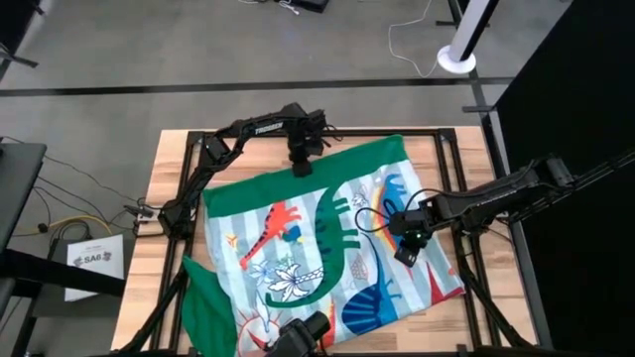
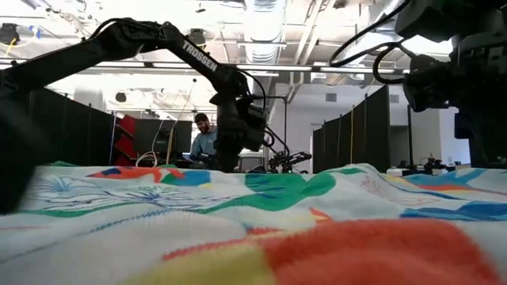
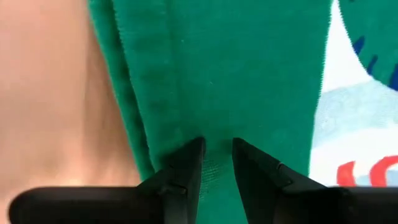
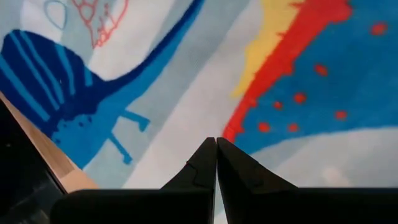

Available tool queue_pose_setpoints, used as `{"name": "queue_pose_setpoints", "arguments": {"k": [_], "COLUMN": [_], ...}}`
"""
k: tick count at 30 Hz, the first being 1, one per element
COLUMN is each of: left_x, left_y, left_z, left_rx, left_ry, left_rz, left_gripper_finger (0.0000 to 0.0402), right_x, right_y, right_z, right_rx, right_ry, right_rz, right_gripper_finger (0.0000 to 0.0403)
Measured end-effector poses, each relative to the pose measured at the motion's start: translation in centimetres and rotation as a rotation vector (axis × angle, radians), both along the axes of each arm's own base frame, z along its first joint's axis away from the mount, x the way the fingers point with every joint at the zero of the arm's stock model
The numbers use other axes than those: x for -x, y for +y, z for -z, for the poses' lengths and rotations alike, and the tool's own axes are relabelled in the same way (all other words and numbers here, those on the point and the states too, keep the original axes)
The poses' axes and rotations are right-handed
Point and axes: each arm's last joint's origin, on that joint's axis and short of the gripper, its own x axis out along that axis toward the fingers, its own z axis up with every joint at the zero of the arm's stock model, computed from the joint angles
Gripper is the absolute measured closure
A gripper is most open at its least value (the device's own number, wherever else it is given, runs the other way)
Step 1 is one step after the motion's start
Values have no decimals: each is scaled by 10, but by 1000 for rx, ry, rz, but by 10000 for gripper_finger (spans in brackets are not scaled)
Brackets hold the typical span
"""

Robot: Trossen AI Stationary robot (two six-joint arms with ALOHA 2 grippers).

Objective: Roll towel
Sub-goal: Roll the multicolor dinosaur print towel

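High view first: I see the towel (image 1: 327, 243) spread flat across most of the wooden table (image 1: 149, 198), its green border along the far edge and one green corner folded over at the near left. My left gripper (image 1: 301, 167) sits at the middle of that far green border. My right gripper (image 1: 407, 253) hangs over the printed area toward the towel's right side.

On the left wrist view, the green hem (image 3: 186, 74) runs straight between my two fingers (image 3: 183, 165), with bare table (image 3: 50, 93) beside it. The fingers stand a narrow gap apart, green cloth showing in the gap; their tips look to be at the fabric, but I cannot tell whether any cloth is actually pinched.

From the low view the towel (image 2: 253, 222) fills the foreground and blocks the left gripper's (image 2: 227, 162) tips, so contact is hidden there too. A person (image 2: 206, 142) sits in the room behind. The right arm (image 2: 467, 71) is cut off at the frame's edge.

On the right wrist view, the right gripper (image 4: 216, 152) has its fingers pressed together with nothing between them, poised above the towel's (image 4: 186, 74) blue, red and yellow print. I cannot tell whether the tips touch the cloth.
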Motion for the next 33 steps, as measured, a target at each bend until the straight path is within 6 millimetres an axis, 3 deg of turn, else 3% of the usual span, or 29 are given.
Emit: {"name": "queue_pose_setpoints", "arguments": {"k": [6, 11, 15, 18, 22, 25, 29, 33], "left_x": [12, 33, 42, 30, 7, -4, -4, 5], "left_y": [-10, -28, -39, -38, -36, -37, -37, -26], "left_z": [-8, -39, -65, -75, -60, -42, -25, -21], "left_rx": [-57, -90, -184, -326, -438, -406, -363, -385], "left_ry": [158, 164, -62, -326, -394, -365, -299, -253], "left_rz": [-18, -18, 32, 44, 90, 138, 182, 173], "left_gripper_finger": [350, 389, 400, 401, 402, 402, 402, 402], "right_x": [0, 1, 1, 0, 0, 0, -4, -15], "right_y": [0, 2, 3, 2, 1, 2, 4, 8], "right_z": [0, 1, 1, 1, 1, 2, 9, 22], "right_rx": [15, 82, 132, 187, 209, 213, 202, 181], "right_ry": [-7, -23, -41, -58, -71, -63, -32, -28], "right_rz": [-17, -44, -57, -63, -70, -76, -96, -135], "right_gripper_finger": [403, 403, 403, 403, 403, 403, 403, 403]}}
